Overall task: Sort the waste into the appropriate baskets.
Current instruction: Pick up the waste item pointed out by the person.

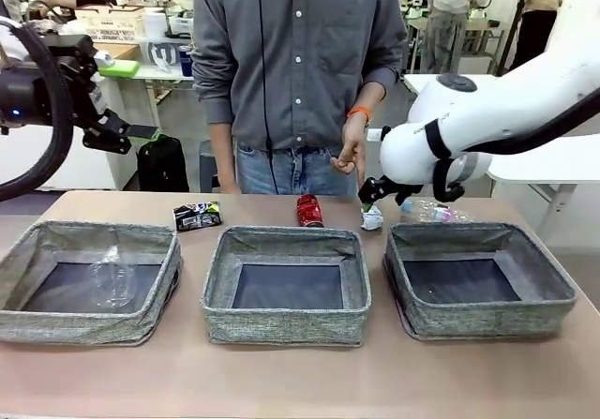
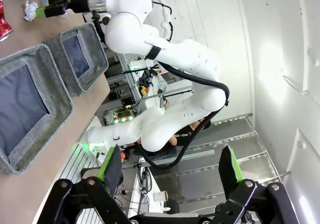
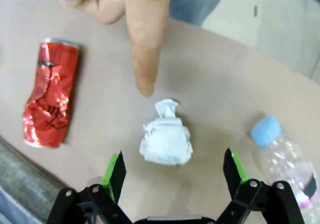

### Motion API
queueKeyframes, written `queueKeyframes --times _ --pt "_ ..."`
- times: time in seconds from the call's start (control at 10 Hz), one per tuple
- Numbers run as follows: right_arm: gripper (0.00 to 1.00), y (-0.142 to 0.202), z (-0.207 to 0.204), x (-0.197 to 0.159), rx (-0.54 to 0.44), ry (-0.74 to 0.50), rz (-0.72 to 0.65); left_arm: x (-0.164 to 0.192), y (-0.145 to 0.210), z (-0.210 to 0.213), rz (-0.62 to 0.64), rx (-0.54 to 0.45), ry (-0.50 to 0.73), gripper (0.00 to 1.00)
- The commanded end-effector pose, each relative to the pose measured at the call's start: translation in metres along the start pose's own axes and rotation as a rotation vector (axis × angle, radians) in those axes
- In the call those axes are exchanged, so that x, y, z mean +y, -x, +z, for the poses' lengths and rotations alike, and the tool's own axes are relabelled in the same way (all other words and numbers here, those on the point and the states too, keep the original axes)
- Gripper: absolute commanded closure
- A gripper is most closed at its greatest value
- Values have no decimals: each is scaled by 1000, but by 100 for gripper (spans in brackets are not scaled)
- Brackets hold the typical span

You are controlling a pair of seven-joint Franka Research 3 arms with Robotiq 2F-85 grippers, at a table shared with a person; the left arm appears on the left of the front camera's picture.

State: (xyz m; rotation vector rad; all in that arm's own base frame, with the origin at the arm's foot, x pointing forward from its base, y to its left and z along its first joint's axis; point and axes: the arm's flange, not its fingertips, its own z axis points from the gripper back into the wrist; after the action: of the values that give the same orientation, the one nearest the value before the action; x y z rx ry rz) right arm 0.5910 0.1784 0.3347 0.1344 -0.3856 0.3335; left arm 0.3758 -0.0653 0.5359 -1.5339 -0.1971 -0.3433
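A crumpled white paper ball (image 3: pixel 166 144) lies on the table with my right gripper (image 3: pixel 175 167) open directly above it, one finger on each side. A person's finger (image 3: pixel 145 58) points down at the ball. A crushed red can (image 3: pixel 50 93) lies to one side of it and a clear plastic bottle (image 3: pixel 285 156) to the other. From the front, the paper ball (image 1: pixel 372 218), red can (image 1: pixel 309 210), bottle (image 1: pixel 431 212) and black printed can (image 1: pixel 197 216) lie behind three grey baskets (image 1: pixel 286 323). A clear plastic cup (image 1: pixel 114 283) rests in the left basket (image 1: pixel 89 325). My left gripper (image 1: pixel 141 136) hangs open, high at the left.
The person stands at the far side behind the middle basket, a hand (image 1: pixel 353 157) lowered over the table. The right basket (image 1: pixel 483 318) sits just in front of my right gripper (image 1: pixel 375 194). Bare tabletop (image 1: pixel 300 381) runs along the near edge.
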Motion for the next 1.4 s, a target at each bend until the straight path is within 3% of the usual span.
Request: queueKeyframes --times 0.0,0.9,1.0,1.1,1.2,1.3 --pt "0 3 -15 -15 -40 -92 19 -5 0 -3 9 -10 14 1" --pt "0 4 -28 -13 -62 -88 44 -5 0 -3 9 -10 14 1" --pt "59 4 -29 -13 -67 -85 49 -5 0 -3 9 -10 14 1" --pt "59 3 -30 -12 -66 -89 56 -5 0 -3 9 -10 14 1" --pt "100 3 -31 -11 -60 -83 63 -5 0 -3 9 -10 14 1" --pt "61 3 -31 -10 -54 -81 69 -5 0 -3 9 -10 14 1"
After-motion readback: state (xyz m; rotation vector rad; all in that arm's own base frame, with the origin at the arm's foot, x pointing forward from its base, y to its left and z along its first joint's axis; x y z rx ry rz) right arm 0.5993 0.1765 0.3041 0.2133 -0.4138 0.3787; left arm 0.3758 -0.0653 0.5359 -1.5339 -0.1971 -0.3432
